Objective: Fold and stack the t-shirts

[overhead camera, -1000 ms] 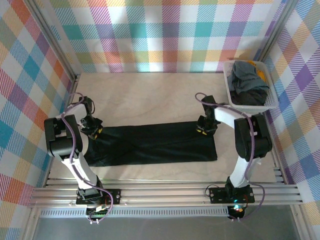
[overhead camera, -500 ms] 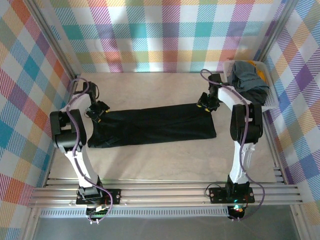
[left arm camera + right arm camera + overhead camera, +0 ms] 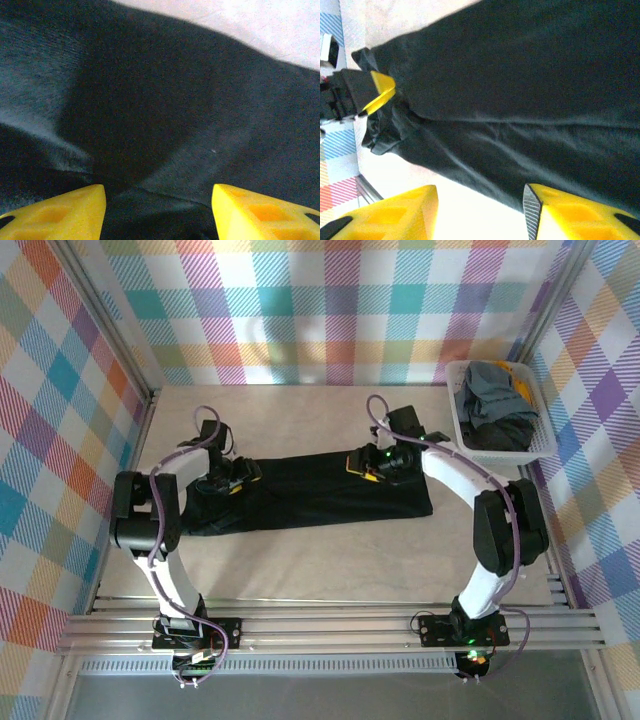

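Jaws on both arms hang spread, pinching nothing, over the black t-shirt [image 3: 310, 495], a strip lying left-to-right across the counter [image 3: 300, 560], with the left jaws near its left end and the right jaws right of centre, both along its far edge.

- Black t-shirt [image 3: 320, 492]: one, laid out at frame centre.
- White basket [image 3: 545, 447]: one, upper right of frame.
- Garments heaped in the basket: three told apart, namely one grey-blue shirt [image 3: 488, 390], one dark shirt [image 3: 500, 432] and one yellow-orange shirt [image 3: 522, 388]; any beneath cannot be counted.
- Grippers: two, the left gripper [image 3: 243, 476] and the right gripper [image 3: 362, 464], with two yellow fingers each.
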You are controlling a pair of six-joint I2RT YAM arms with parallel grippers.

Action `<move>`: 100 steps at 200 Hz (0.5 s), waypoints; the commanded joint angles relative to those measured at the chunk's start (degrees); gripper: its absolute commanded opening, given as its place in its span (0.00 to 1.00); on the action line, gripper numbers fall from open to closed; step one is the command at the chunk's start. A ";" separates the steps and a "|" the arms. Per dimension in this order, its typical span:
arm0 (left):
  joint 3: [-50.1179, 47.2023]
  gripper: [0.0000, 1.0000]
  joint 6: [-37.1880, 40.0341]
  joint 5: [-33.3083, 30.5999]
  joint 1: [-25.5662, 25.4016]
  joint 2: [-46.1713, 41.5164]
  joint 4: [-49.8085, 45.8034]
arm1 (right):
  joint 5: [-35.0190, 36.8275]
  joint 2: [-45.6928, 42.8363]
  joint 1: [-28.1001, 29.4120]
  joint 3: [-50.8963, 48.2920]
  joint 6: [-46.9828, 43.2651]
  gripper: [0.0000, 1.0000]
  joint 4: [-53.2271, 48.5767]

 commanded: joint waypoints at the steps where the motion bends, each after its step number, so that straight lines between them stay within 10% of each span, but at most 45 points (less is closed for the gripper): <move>1: 2.44 0.59 4.93 2.11 -1.40 0.58 -1.41 | -2.65 -3.77 -0.54 -1.77 1.09 0.49 1.78; 100: -9.92 0.60 -2.34 -0.40 -6.09 -10.30 0.74 | -1.87 -5.27 -0.49 -3.26 1.45 0.49 1.50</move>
